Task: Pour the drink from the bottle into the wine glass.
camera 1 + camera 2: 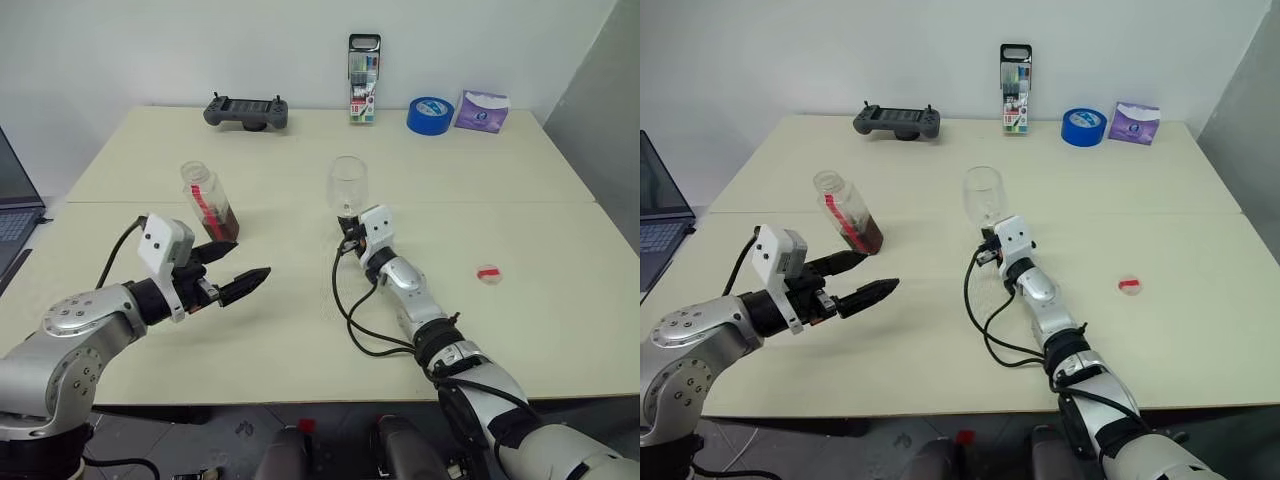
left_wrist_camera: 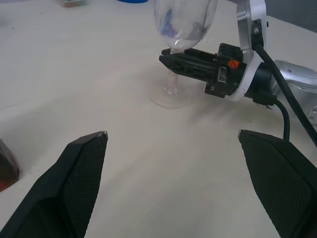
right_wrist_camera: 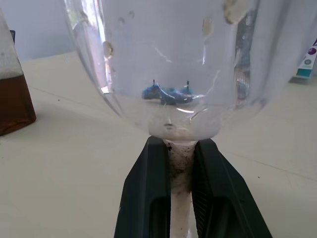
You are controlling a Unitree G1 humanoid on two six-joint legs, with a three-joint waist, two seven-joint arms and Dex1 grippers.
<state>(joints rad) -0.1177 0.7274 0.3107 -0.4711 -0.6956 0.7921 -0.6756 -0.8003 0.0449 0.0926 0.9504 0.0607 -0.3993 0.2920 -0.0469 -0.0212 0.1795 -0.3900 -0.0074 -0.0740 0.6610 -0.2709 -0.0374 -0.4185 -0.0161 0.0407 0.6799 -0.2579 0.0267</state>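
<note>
Your R wrist cam showed the right gripper (image 3: pixel 181 163) clamped on the wine glass (image 3: pixel 168 64) stem; bowl looked empty. Left gripper (image 1: pixel 232 268) gaped wide w/ nothing held, the bottle (image 1: pixel 211 203) just beyond it, uncapped, the drink (image 1: pixel 222 225) low inside.

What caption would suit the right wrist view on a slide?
The right hand grips the empty wine glass by its stem, the bottle beside it.

Head overhead; wrists close (shared table (image 1: pixel 300 330)).
</note>
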